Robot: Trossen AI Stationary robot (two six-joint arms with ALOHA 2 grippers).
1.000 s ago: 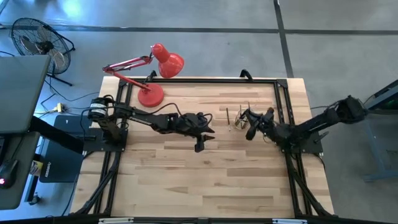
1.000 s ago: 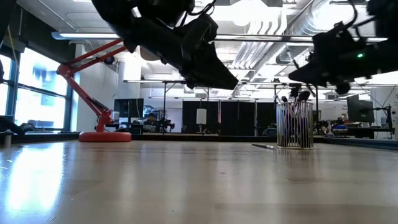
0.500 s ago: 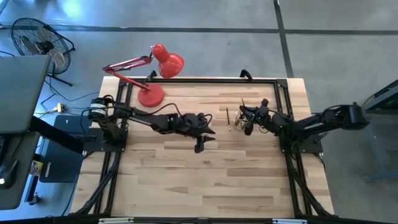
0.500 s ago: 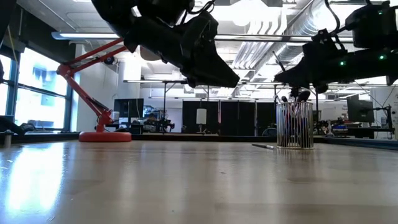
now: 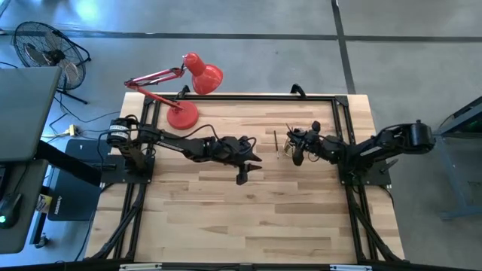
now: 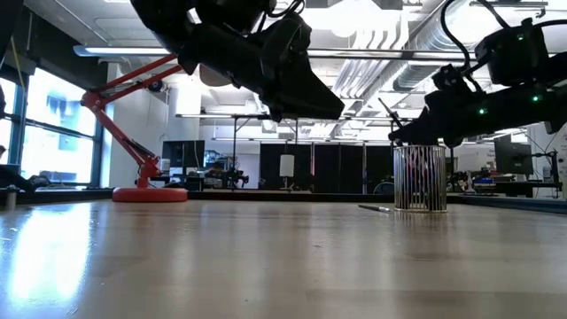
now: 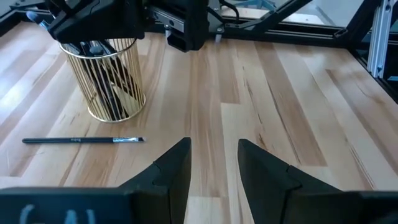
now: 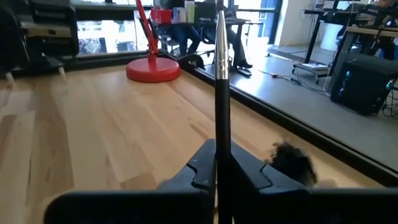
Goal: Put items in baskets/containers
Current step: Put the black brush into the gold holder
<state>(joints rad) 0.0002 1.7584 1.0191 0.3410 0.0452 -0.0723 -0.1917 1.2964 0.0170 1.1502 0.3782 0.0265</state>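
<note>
Low view: pale wood tabletop (image 6: 266, 257), red lamp (image 6: 133, 142), bright workshop beyond.

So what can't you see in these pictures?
- Brushes in the wire cup: left wrist view, the right gripper covers their tips, so no count.
- Wire cup: high view, partly hidden under the right gripper.
- Held brush: right wrist view, bottom end behind the fingers.

Right hand (image 5: 294, 150) blocks the wire basket (image 7: 106, 79); table (image 5: 226, 203) front lies open
</note>
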